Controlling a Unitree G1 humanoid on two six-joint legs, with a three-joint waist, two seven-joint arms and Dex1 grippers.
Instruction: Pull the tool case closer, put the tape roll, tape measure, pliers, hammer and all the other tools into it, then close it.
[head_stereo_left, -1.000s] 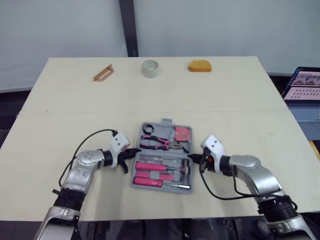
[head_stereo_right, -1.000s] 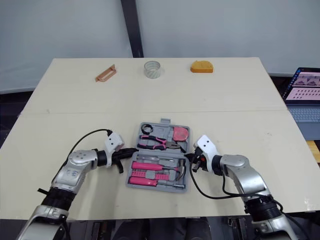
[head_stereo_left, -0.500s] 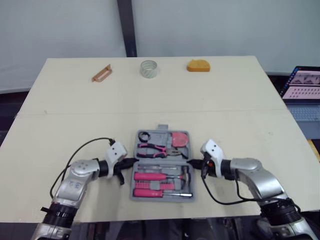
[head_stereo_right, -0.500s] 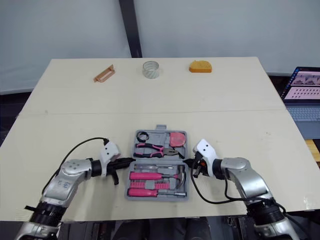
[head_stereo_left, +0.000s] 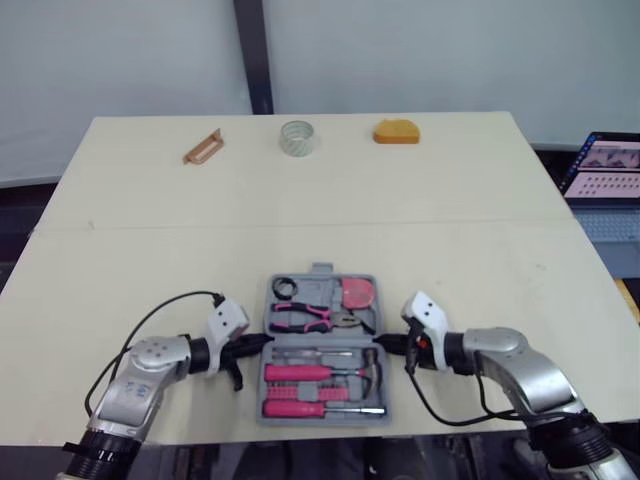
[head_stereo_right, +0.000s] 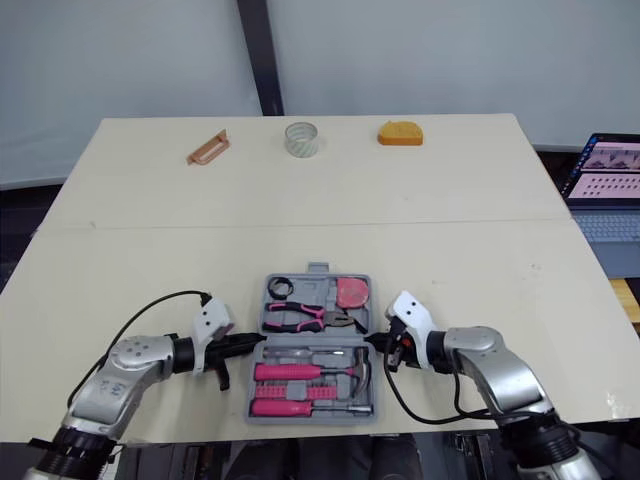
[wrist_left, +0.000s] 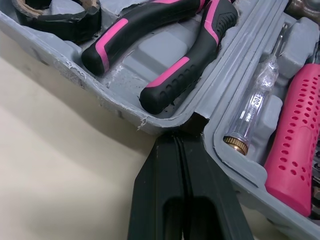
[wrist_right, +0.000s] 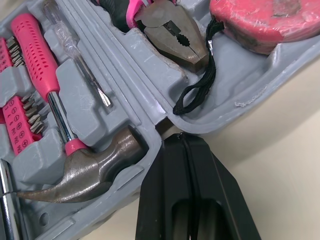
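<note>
tabletop (head_stereo_left: 450, 200): tape roll (head_stereo_left: 298, 137) packed, near
tool case (head_stereo_left: 322, 350): open (pliers (head_stereo_left: 305, 316), hammer (head_stereo_left: 372, 360) in)
left tool (head_stereo_left: 262, 341), right tool (head_stereo_left: 383, 343): closed, at hinge

The 2 head eyes look forward and down across the tabletop (head_stereo_left: 450, 200), sharing the whole scene, with the tool case (head_stereo_left: 322, 270) close below. Left wrist camera peers along the left hand (wrist_left: 182, 137), tight against the case's left side, facing inward. Right wrist camera, along the right hand (wrist_right: 181, 137), hugs its right side.
</note>
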